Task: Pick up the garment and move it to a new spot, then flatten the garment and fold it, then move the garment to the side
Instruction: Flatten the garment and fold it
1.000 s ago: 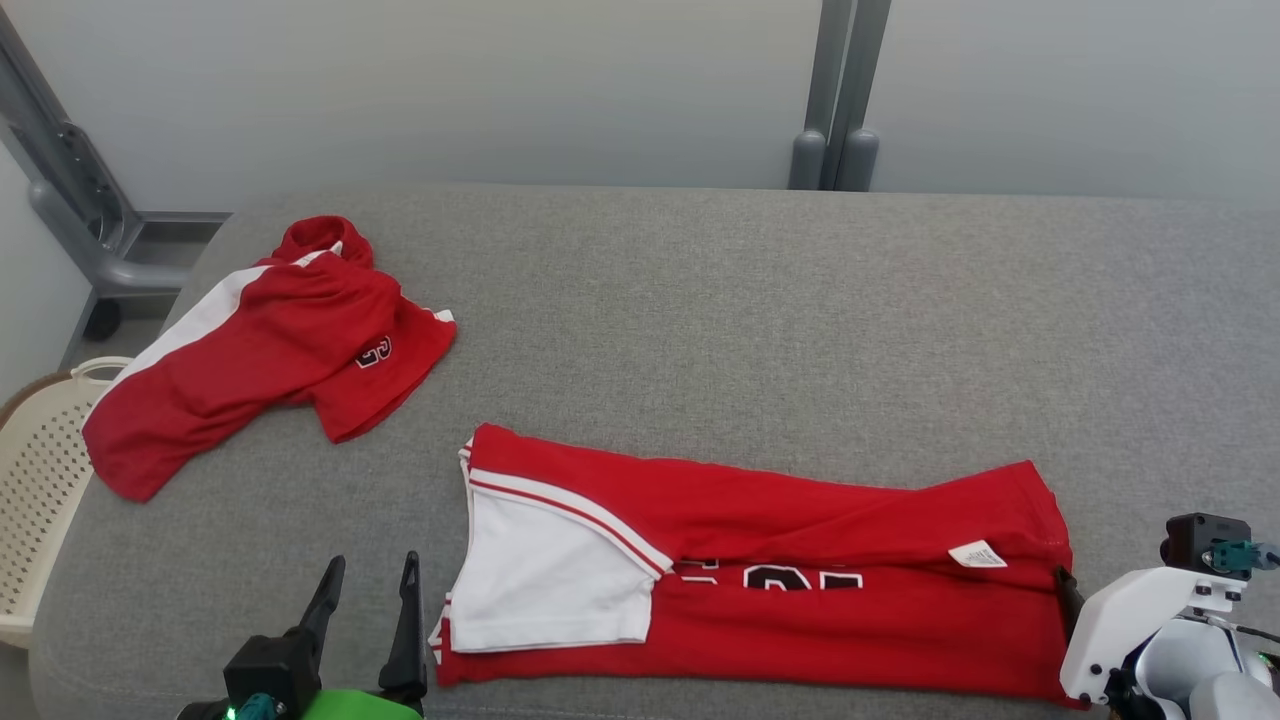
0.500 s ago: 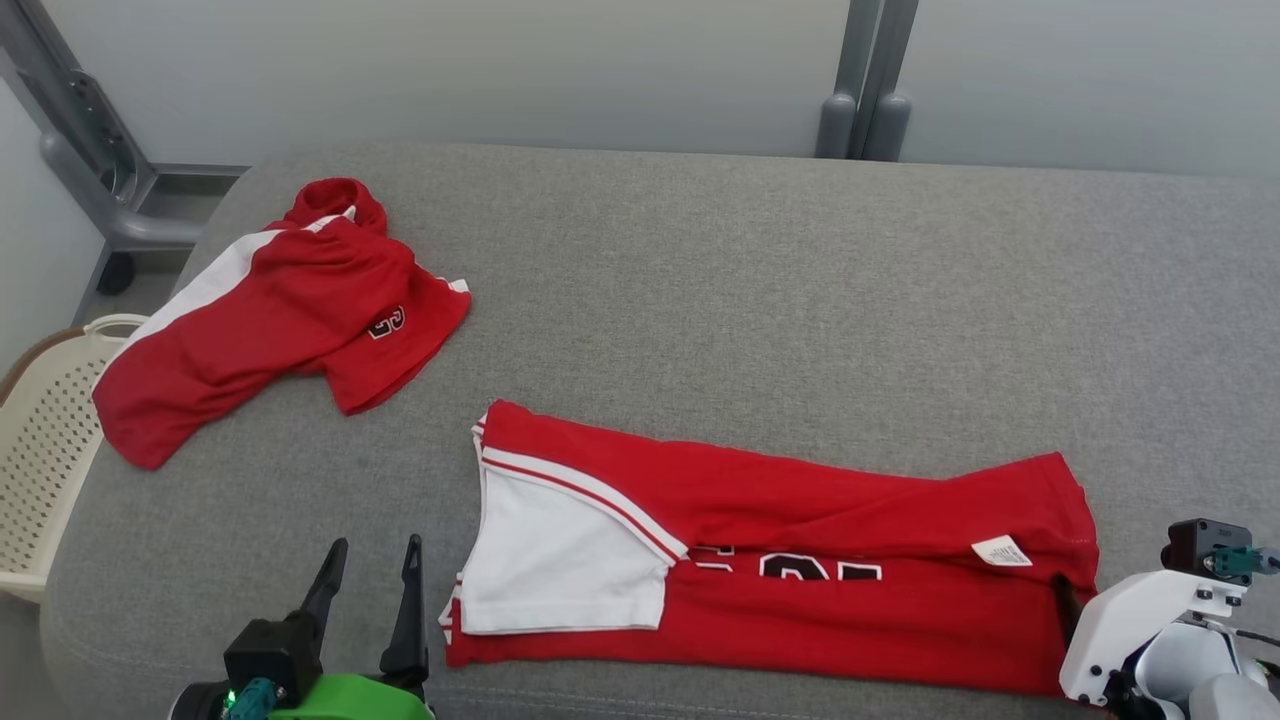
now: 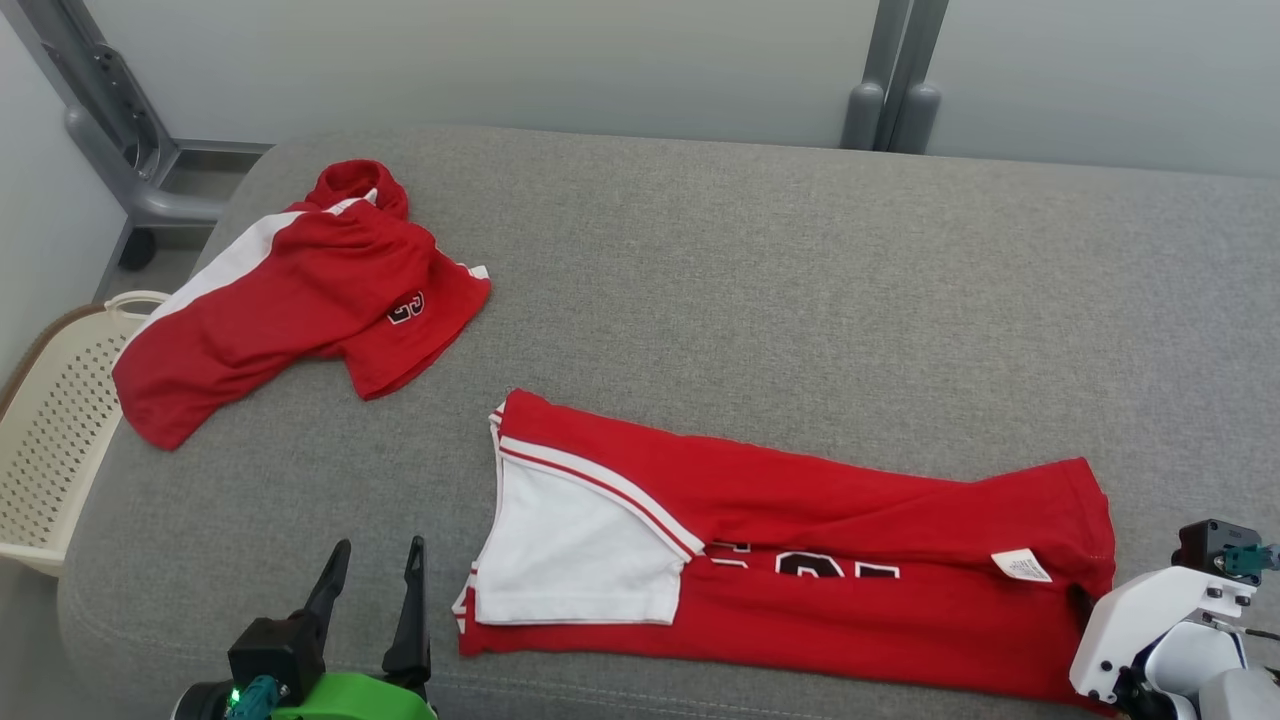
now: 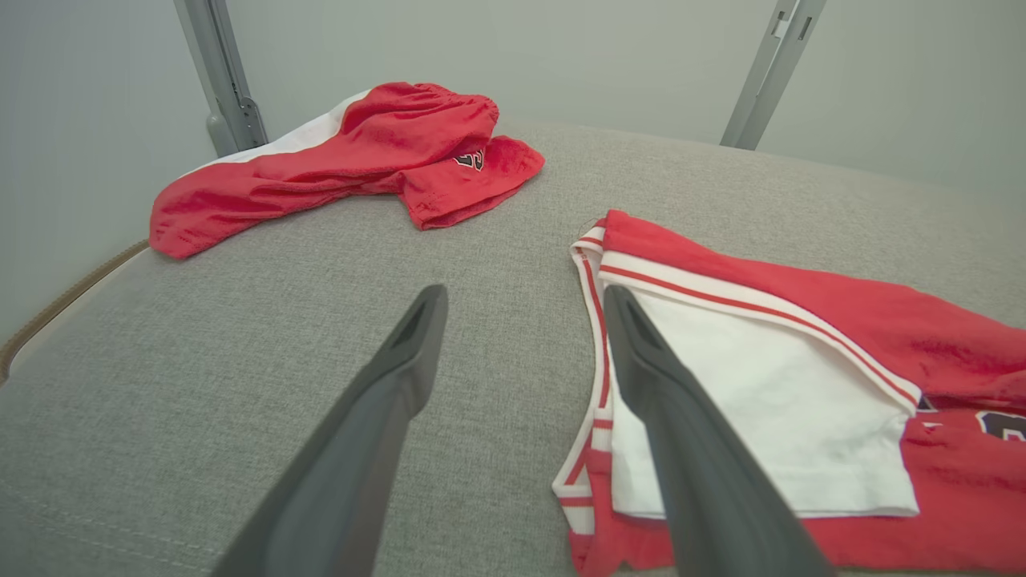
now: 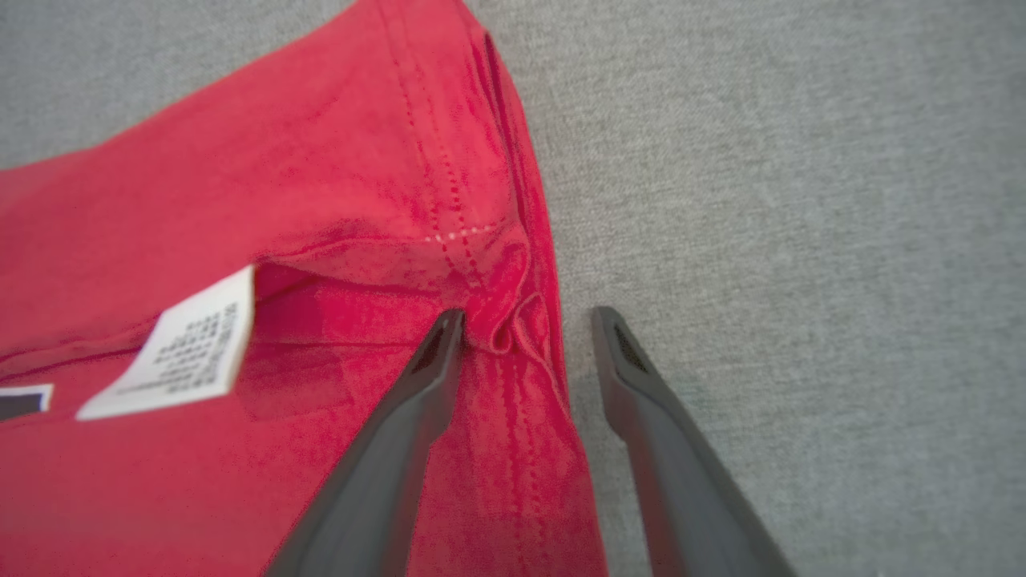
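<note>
Grey upholstery [image 3: 760, 280] spreads below a pale wall. Across the lower middle of the head view lies the garment [image 3: 850, 500], a red jersey folded lengthwise with a white panel at its left end. At lower left, the left gripper [image 3: 377, 548] points up the frame, its fingers spread over bare fabric just beside the jersey's striped edge. In the right wrist view, the right gripper [image 5: 529, 316] is also spread and straddles the bunched red hem, pinching nothing. The print on a white care label [image 5: 172, 353] is too blurred to read. Black numerals [image 3: 800, 567] are half hidden under the fold. Crumpled red clothing [image 3: 300, 290] sits at upper left, near a cream basket [image 3: 40, 440].
</note>
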